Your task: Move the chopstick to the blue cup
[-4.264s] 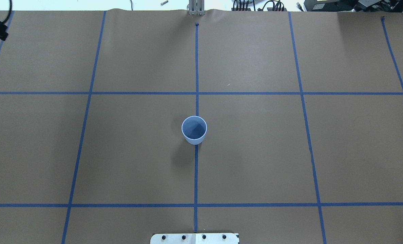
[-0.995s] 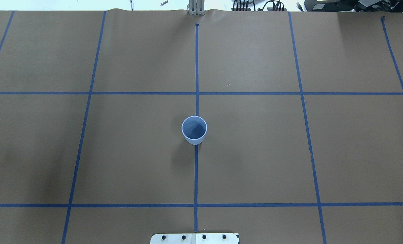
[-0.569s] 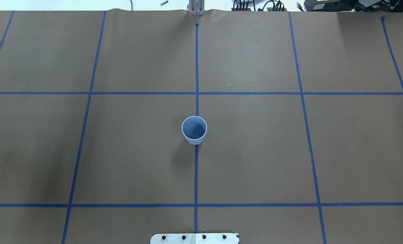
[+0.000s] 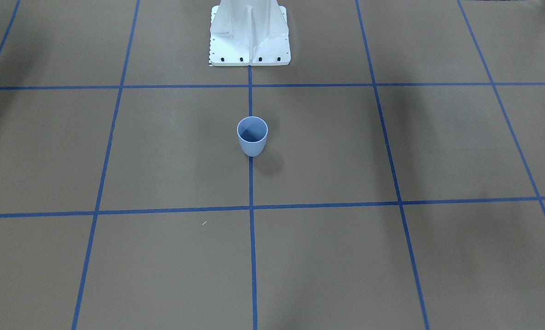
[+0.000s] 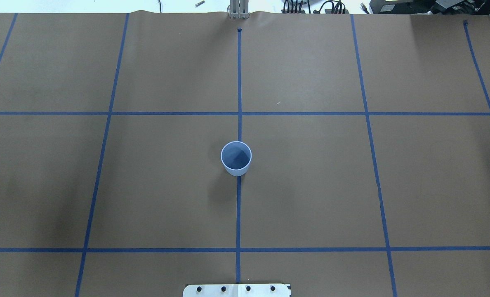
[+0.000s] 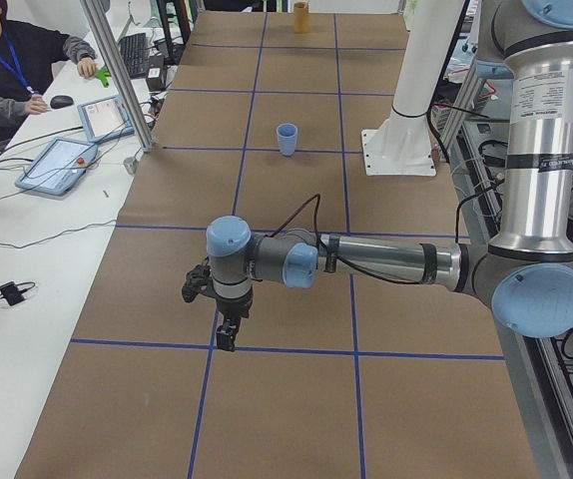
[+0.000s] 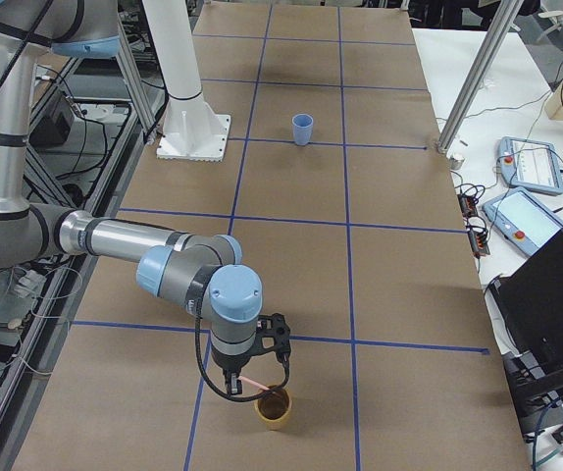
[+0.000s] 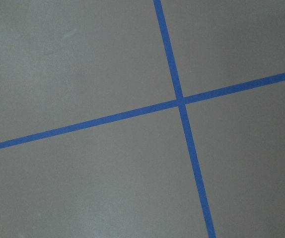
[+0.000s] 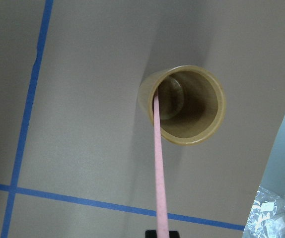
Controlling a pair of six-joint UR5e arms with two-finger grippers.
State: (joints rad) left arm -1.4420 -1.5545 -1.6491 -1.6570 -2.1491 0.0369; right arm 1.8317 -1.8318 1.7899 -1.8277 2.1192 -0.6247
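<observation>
Just above and beside the tan cup (image 9: pixel 188 141) hangs the right gripper (image 7: pixel 237 385); the chopstick (image 9: pixel 157 163) slants from it down into that cup. Whether the jaws clench it cannot be told. Well away from the tan cup stands the blue cup (image 5: pixel 236 170), upright. Farther off, the left gripper (image 6: pixel 226 337) shows no readable state. With the right arm nearest, a pull along the stick's axis seems next.

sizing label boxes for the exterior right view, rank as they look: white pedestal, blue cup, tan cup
1. white pedestal
2. tan cup
3. blue cup
Tan cup is nearer the camera, so the cups' real order is unsure.
</observation>
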